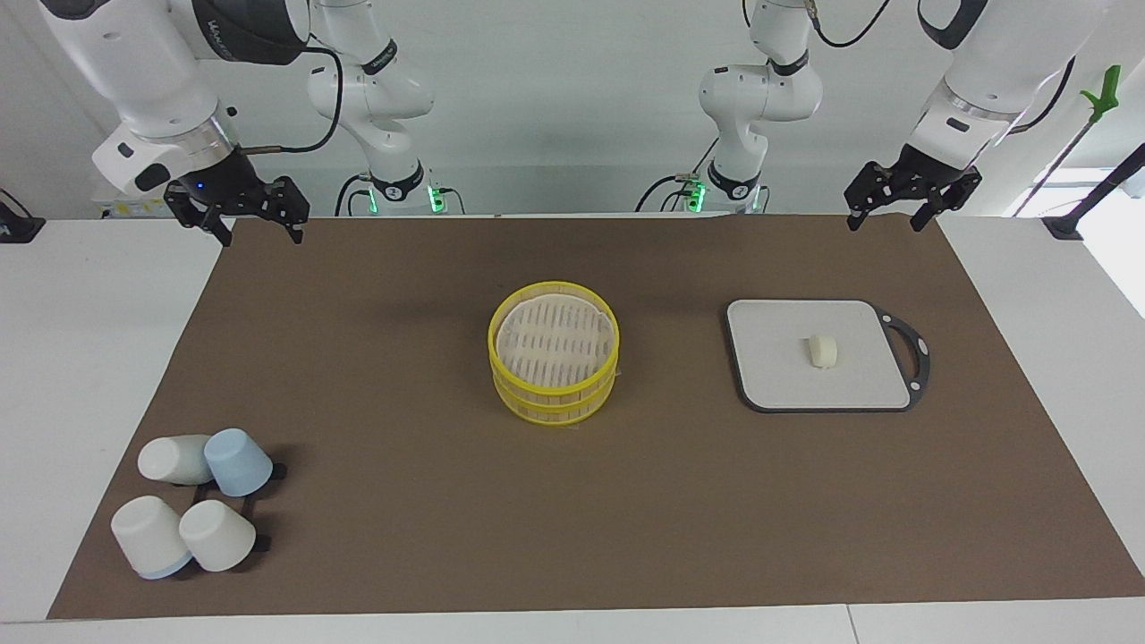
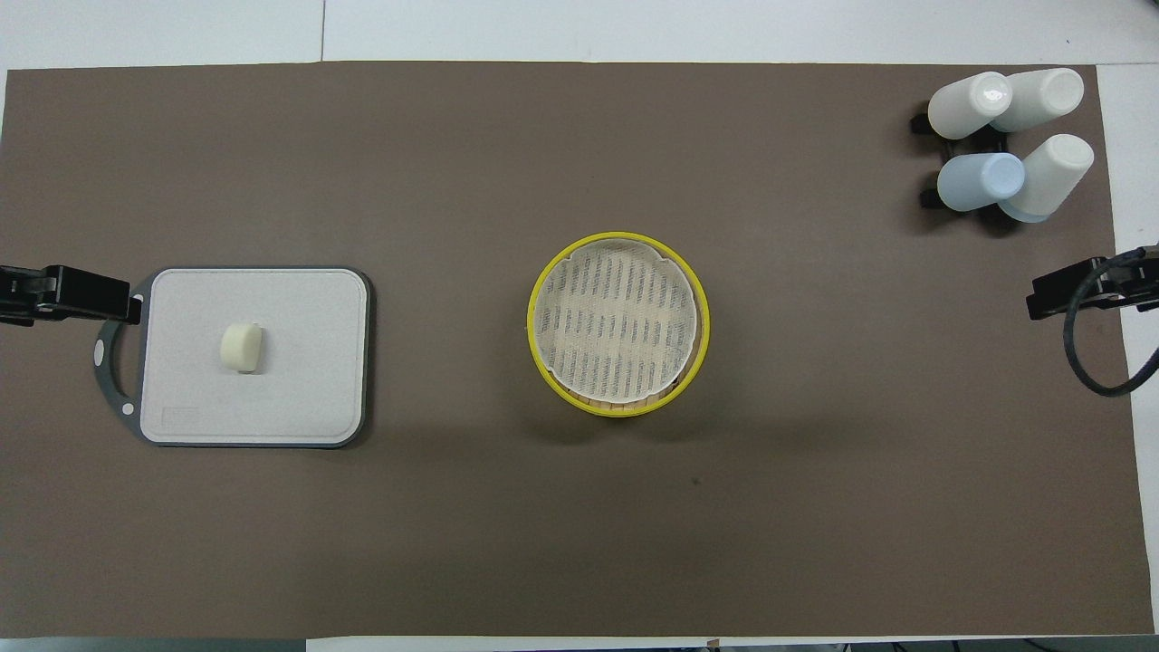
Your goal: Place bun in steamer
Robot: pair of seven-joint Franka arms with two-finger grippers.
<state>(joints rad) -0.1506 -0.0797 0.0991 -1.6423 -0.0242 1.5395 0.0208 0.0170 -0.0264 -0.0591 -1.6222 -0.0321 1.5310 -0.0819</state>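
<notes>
The bun [image 1: 822, 350], a small cream-white lump, lies on the grey square board [image 1: 778, 358] toward the left arm's end of the table. It shows in the overhead view too [image 2: 242, 348], on the board [image 2: 299, 362]. The steamer [image 1: 554, 351], stacked, with yellow rims and a pale slatted top, stands at the middle of the mat [image 2: 619, 323]. My left gripper [image 1: 886, 222] [image 2: 90, 294] is open and empty, raised over the mat's edge by the board. My right gripper [image 1: 259, 234] is open and empty, raised at the other end [image 2: 1077, 290]. Both arms wait.
Several upturned cups [image 1: 192, 501], white and pale blue, sit on a black rack at the right arm's end, farther from the robots than the steamer [image 2: 1010, 145]. A brown mat [image 1: 572, 519] covers the white table. The board has a dark handle loop [image 1: 917, 353].
</notes>
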